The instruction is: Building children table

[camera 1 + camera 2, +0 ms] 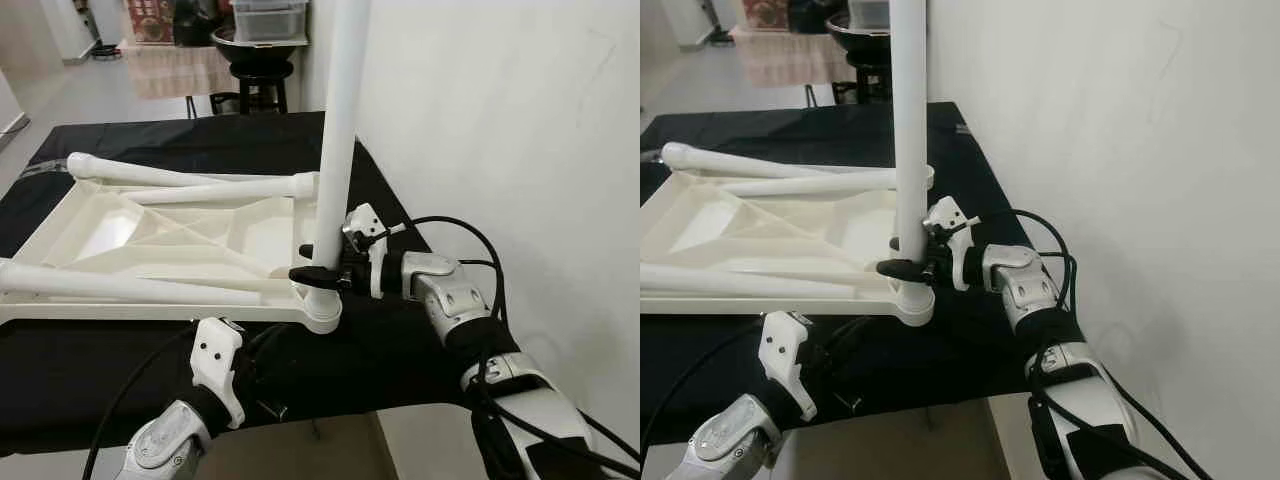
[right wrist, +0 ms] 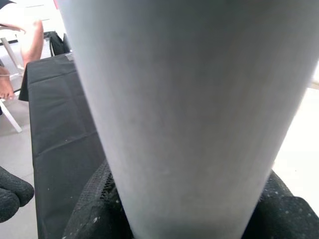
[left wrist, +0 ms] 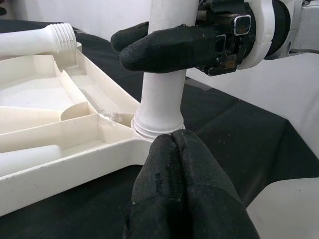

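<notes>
At frame centre, the right claw (image 1: pixel 318 272) pinches an upright white leg (image 1: pixel 338 150); left claw (image 3: pixel 174 172) pressed together, black-draped bench (image 1: pixel 420 340).

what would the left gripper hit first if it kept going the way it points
Probably the base of the upright leg, where it sits in the tabletop's corner socket. The left gripper, fingers shut, points straight at that joint from close by. The right gripper clamps the leg just above.
</notes>
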Robot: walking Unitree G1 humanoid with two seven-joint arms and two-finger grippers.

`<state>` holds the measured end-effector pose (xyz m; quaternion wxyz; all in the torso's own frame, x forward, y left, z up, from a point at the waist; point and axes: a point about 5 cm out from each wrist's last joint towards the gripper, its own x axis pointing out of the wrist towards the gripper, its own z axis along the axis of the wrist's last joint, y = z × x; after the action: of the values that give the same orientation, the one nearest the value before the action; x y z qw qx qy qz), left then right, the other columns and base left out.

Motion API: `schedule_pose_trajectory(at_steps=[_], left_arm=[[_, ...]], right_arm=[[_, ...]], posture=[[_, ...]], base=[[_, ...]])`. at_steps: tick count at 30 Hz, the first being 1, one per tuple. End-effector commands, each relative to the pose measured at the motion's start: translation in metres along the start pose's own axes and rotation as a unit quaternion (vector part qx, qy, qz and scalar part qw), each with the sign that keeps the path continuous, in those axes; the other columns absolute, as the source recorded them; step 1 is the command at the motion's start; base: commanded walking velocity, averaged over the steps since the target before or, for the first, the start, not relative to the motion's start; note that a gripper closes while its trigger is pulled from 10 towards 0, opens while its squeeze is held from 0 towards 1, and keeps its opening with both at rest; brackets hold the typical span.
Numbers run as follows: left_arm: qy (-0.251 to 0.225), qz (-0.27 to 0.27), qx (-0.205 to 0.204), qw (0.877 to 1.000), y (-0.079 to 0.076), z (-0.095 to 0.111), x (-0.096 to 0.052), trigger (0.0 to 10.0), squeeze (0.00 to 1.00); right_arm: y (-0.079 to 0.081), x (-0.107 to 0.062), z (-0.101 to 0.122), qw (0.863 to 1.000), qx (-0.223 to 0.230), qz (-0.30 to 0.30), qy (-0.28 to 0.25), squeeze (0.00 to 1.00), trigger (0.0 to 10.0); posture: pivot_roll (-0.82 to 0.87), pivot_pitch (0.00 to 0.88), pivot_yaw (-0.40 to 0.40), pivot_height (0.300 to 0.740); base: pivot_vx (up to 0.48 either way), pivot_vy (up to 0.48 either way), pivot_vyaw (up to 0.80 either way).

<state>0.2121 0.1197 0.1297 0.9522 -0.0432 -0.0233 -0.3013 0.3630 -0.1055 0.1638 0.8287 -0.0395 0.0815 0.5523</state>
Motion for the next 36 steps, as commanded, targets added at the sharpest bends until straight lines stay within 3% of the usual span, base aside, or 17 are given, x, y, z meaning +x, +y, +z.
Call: schedule_pose_trajectory(at_steps=[1, 7, 8, 11, 12, 13, 14, 15, 16, 20, 21, 28, 29, 30, 31, 35, 36], left_arm=[[0.001, 0.001, 0.001, 1.0, -0.002, 0.0, 0.0, 10.0, 0.0], [-0.001, 0.0, -0.001, 1.0, -0.002, 0.001, 0.0, 10.0, 0.0], [-0.002, 0.001, -0.001, 1.0, -0.002, 0.001, -0.001, 10.0, 0.0], [-0.002, 0.002, 0.0, 1.0, -0.001, 0.001, -0.001, 10.0, 0.0], [-0.002, 0.003, 0.0, 1.0, 0.0, 0.002, -0.001, 10.0, 0.0], [-0.002, 0.003, 0.0, 1.0, 0.0, 0.002, -0.001, 10.0, 0.0], [-0.002, 0.003, 0.0, 1.0, 0.001, 0.002, -0.002, 10.0, 0.0], [-0.002, 0.003, 0.0, 1.0, 0.001, 0.002, -0.002, 10.0, 0.0], [-0.001, 0.003, -0.001, 1.0, 0.004, 0.002, -0.002, 10.0, 0.0], [-0.001, 0.002, -0.002, 1.0, 0.004, 0.002, -0.002, 10.0, 0.0], [-0.002, 0.002, -0.001, 1.0, 0.004, 0.003, 0.0, 10.0, 0.0], [-0.004, 0.011, -0.001, 1.0, 0.005, 0.003, 0.0, 10.0, 0.0], [-0.003, 0.009, -0.001, 1.0, 0.005, 0.003, 0.0, 10.0, 0.0], [-0.003, 0.009, -0.001, 1.0, 0.005, 0.003, 0.0, 10.0, 0.0], [-0.002, 0.006, -0.001, 1.0, 0.004, 0.003, 0.001, 10.0, 0.0], [-0.001, 0.005, -0.001, 1.0, 0.004, 0.003, 0.001, 10.0, 0.0], [-0.001, 0.004, -0.001, 1.0, 0.003, 0.003, 0.002, 10.0, 0.0]], right_arm=[[-0.004, -0.004, -0.005, 1.0, 0.021, -0.003, 0.004, 0.0, 0.0], [-0.005, -0.009, -0.007, 1.0, 0.016, 0.001, -0.002, 0.0, 0.0], [-0.001, -0.007, -0.016, 0.999, 0.001, -0.048, 0.02, 0.0, 0.0], [0.001, -0.006, -0.019, 0.997, -0.006, -0.077, 0.03, 0.0, 0.0], [-0.003, -0.002, -0.023, 0.968, 0.022, -0.249, 0.008, 0.0, 0.0], [-0.003, -0.002, -0.023, 0.968, 0.022, -0.249, 0.008, 0.0, 0.0], [0.014, 0.001, -0.025, 0.947, 0.019, -0.319, 0.005, 0.0, 0.0], [0.014, 0.001, -0.025, 0.947, 0.019, -0.319, 0.005, 0.0, 0.0], [0.024, -0.002, -0.009, 0.924, -0.024, -0.381, -0.029, 0.0, 0.0], [0.022, -0.001, -0.014, 0.927, -0.014, -0.374, -0.018, 0.0, 0.0], [0.017, 0.006, -0.021, 0.932, 0.003, -0.362, -0.002, 0.0, 0.0], [0.019, 0.013, -0.021, 0.943, -0.003, -0.334, 0.008, 0.0, 0.0], [0.019, 0.013, -0.019, 0.942, -0.005, -0.336, 0.007, 0.0, 10.0], [0.019, 0.013, -0.019, 0.942, -0.005, -0.336, 0.007, 0.0, 10.0], [0.019, 0.013, -0.016, 0.95, 0.003, -0.313, -0.003, 1.0, 10.0], [0.02, 0.013, -0.012, 0.953, 0.009, -0.301, -0.009, 1.0, 10.0], [0.019, 0.013, -0.009, 0.96, 0.01, -0.281, -0.02, 1.0, 10.0]], posture=[[0.05, 0.049, -0.064, 0.74], [0.03, 0.055, -0.064, 0.74], [0.02, 0.061, -0.075, 0.74], [0.02, 0.061, -0.075, 0.74], [0.01, 0.065, -0.077, 0.74], [0.01, 0.065, -0.077, 0.74], [0.0, 0.073, -0.065, 0.74], [0.0, 0.073, -0.065, 0.74], [-0.02, 0.066, -0.046, 0.74], [-0.01, 0.056, -0.052, 0.74], [0.0, 0.06, -0.054, 0.74], [0.0, 0.06, -0.058, 0.74], [0.0, 0.059, -0.051, 0.74], [0.0, 0.059, -0.051, 0.74], [0.0, 0.059, -0.052, 0.74], [0.0, 0.059, -0.052, 0.74], [0.0, 0.057, -0.052, 0.74]], base=[[0.0, 0.0, 0.0], [0.0, 0.0, 0.0], [0.0, 0.0, 0.0], [0.0, 0.0, 0.0], [0.0, 0.0, 0.0], [0.0, 0.0, 0.0], [0.0, 0.0, 0.0], [0.0, 0.0, 0.0], [0.0, 0.0, 0.0], [0.0, 0.0, 0.0], [0.0, 0.0, 0.0], [0.0, 0.0, 0.0], [0.0, 0.0, 0.0], [0.0, 0.0, 0.0], [0.0, 0.0, 0.0], [0.0, 0.0, 0.0], [0.0, 0.0, 0.0]])
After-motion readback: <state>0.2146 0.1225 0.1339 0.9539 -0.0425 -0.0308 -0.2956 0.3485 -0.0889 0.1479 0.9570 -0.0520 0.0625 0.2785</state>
